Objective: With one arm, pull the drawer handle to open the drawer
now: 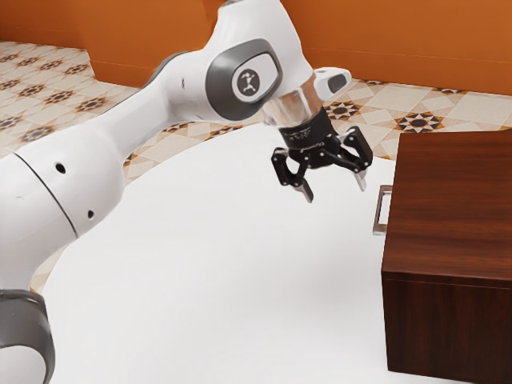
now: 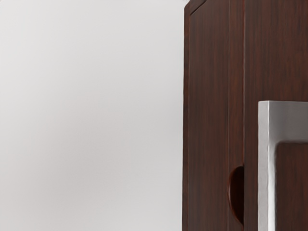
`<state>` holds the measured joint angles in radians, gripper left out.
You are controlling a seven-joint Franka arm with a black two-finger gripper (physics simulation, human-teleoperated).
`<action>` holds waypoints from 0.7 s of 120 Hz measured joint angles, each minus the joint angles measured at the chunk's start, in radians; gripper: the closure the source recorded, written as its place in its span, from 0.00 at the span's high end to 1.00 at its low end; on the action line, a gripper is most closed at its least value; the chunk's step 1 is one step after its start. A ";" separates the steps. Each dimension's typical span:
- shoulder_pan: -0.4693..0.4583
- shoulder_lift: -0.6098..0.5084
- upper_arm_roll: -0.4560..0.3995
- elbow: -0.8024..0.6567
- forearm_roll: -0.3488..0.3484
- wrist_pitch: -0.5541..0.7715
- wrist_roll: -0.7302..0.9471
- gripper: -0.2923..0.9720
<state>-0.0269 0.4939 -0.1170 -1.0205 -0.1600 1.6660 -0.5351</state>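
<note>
On approach, gripper (image 1: 334,184) wide and empty; next, drop toward 4 o'clock and straddle handle (image 1: 382,210), drawer (image 2: 279,57) seemingly shut.

Likely a home room: patterned floor tiles (image 1: 48,88), orange wall (image 1: 416,32), white table (image 1: 200,280).

- Exterior view: raised beside the arm, mid-range, looking down across the table (image 1: 200,272); handle (image 1: 382,210) just beyond the jaws of the gripper (image 1: 334,190)
- Wrist view: faces out past the jaws, close on the same handle (image 2: 269,163); table (image 2: 86,120) shared too
</note>
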 joint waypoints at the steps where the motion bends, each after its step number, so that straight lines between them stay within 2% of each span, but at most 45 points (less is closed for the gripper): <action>1: -0.003 0.001 0.002 0.000 0.002 0.002 -0.005 0.77; 36: -0.031 0.016 0.013 -0.009 0.036 0.040 -0.134 0.76; 84: -0.030 0.021 -0.006 -0.041 0.016 0.087 -0.231 0.70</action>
<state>-0.0565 0.5145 -0.1233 -1.0612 -0.1444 1.7528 -0.7660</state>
